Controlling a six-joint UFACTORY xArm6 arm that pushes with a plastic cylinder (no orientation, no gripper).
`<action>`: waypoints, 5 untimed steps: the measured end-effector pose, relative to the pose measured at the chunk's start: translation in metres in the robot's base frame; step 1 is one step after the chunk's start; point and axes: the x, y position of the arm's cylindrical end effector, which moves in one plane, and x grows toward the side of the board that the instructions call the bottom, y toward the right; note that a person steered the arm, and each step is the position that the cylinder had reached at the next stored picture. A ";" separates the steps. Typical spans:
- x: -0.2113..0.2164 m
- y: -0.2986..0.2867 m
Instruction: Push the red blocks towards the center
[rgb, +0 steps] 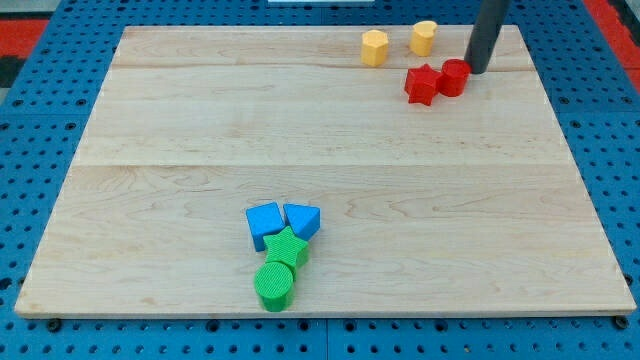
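A red star block (422, 84) and a red round block (454, 77) touch each other near the view's top right of the wooden board (200, 120). My tip (477, 70) stands just right of the red round block, touching or almost touching it. The rod rises out of the view's top.
Two yellow blocks (374, 47) (424, 38) sit above and left of the red ones. Near the view's bottom centre, a blue block (264, 223), a blue triangular block (303, 220), a green star block (286, 246) and a green round block (275, 284) cluster together.
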 end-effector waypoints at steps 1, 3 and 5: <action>0.002 -0.059; 0.027 -0.116; 0.044 -0.180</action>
